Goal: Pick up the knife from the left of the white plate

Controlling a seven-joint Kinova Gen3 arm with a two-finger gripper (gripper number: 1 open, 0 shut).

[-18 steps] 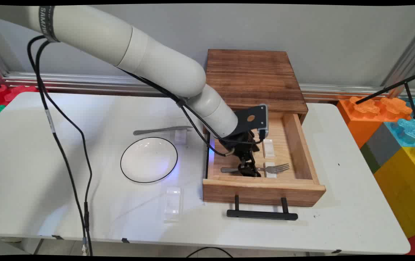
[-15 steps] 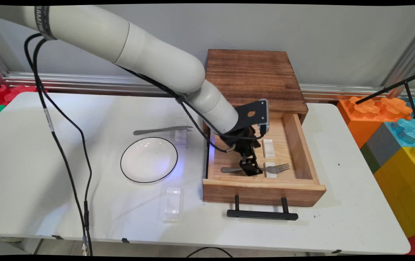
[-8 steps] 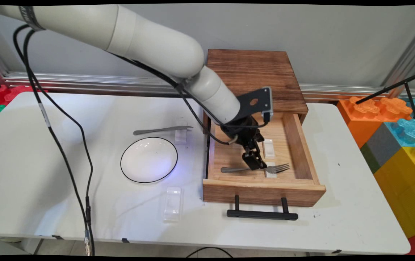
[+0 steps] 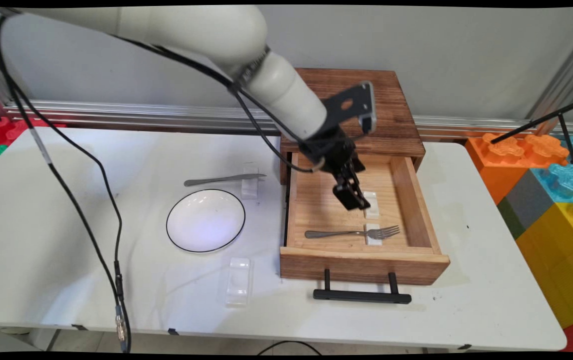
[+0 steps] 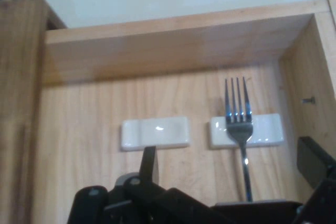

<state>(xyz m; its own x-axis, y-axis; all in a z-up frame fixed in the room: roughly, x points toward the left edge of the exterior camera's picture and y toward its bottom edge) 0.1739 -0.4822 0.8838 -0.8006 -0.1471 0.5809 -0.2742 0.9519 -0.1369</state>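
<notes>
The black two-finger gripper (image 4: 352, 199) hangs above the open light-wood drawer (image 4: 364, 251), fingers spread wide and holding nothing. The slim shiny metal fork (image 4: 351, 233) lies flat on the grained drawer floor, near the front wall, its neck across a small glossy white rectangular rest (image 4: 374, 240). A second rest (image 4: 370, 205) beside it is bare.

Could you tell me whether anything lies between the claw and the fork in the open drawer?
Nothing visible does. The claw hangs above the drawer, and the fork lies below it with its neck on a white rest.
</notes>
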